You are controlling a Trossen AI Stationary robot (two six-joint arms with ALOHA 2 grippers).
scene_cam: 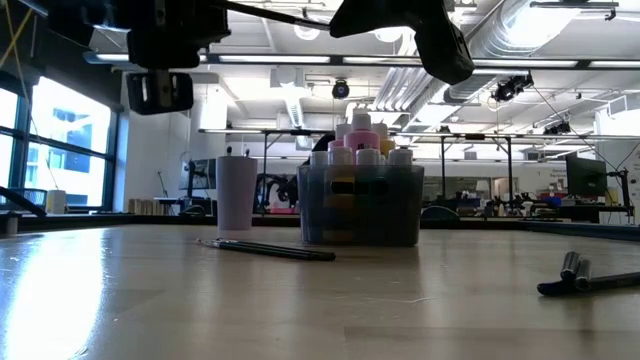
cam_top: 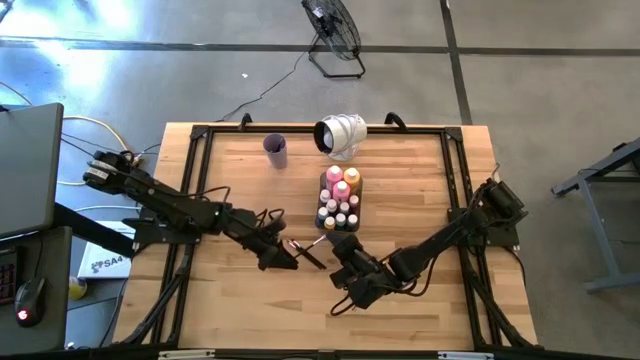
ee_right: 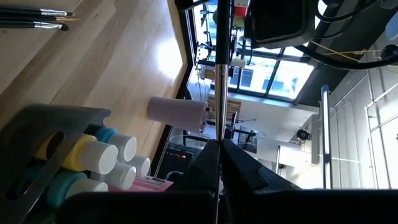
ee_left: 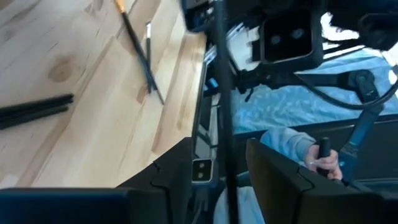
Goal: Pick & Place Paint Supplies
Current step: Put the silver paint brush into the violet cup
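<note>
Left gripper [ee_left: 221,180] fingers apart around a thin dark rod, probably a paintbrush [ee_left: 222,93]. More brushes [ee_left: 140,53] lie on wooden table [ee_left: 74,112]; dark pair [ee_left: 34,109] nearby. Person's hand [ee_left: 323,158] beyond the edge.

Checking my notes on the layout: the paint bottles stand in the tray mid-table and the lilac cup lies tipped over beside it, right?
Nearly. The paint bottles do stand in the tray, but the lilac cup stands upright beside it, as the low view shows.
</note>
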